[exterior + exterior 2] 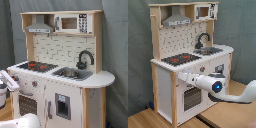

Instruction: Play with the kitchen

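Note:
The kitchen (65, 50) is a tall white and light-wood toy with a black-red stovetop (34, 65), a sink (70, 73), a black faucet (85, 57), a grey hood (39, 27) and a windowed oven door (27, 104). In the second exterior view the kitchen (163, 80) stands left of centre. My white arm reaches in from the lower right. My gripper (179, 76) hangs at the front panel just below the stovetop (180, 59) and above the oven door (190, 97). In the first exterior view the gripper (6, 80) shows at the left edge.
A toy microwave (75, 22) sits on the top shelf. A grey curtain (240, 30) hangs behind everything. The kitchen stands on wooden boards (143, 120). A cupboard door with a dark dispenser (62, 105) is right of the oven.

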